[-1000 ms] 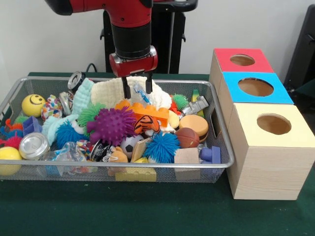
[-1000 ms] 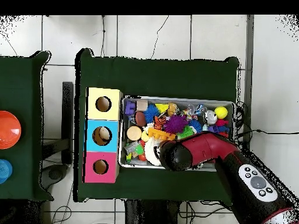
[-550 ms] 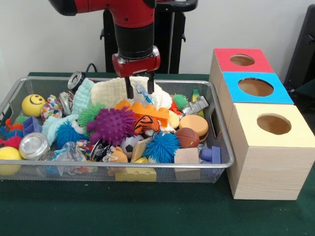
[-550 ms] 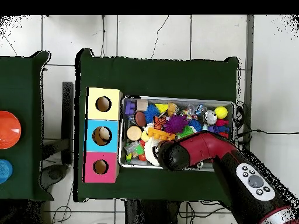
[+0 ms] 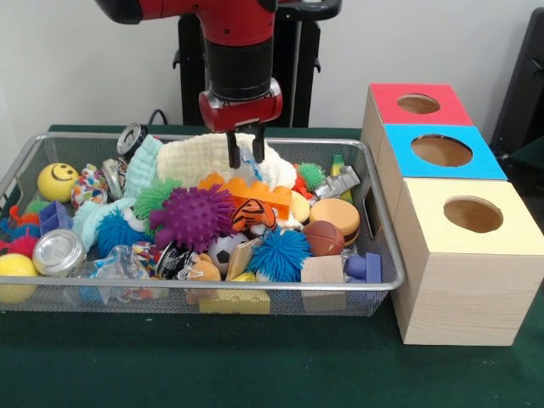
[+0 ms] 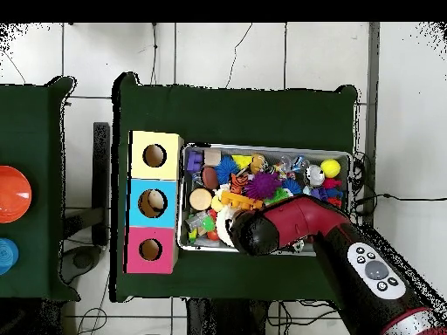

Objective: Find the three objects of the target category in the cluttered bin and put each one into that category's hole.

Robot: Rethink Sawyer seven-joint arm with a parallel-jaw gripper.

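Shifting slightly rightward since before, gripper [image 5: 244,159] hangs released and empty over the cloth [image 5: 204,157] in the bin [image 5: 374,223], likely repositioning.

One wire-mesh bin [image 5: 374,280] sits on the table, and beside it, at the right of the front view, stand three wooden boxes, each with a single round hole in its top: one red-topped box [image 5: 418,104], one blue-topped box [image 5: 442,151] and one yellow-topped box [image 5: 473,216]. Inside the bin, two yellow balls show at the left: a smiley ball [image 5: 57,181] and a second yellow ball [image 5: 15,270]. Three spiky balls can be counted in the middle: one purple [image 5: 194,216], one green [image 5: 155,195] and one blue [image 5: 279,252]. There are several metal cans [image 5: 58,252], one orange brick [image 5: 251,192], one small soccer ball [image 5: 224,248] and one toy burger [image 5: 335,218].
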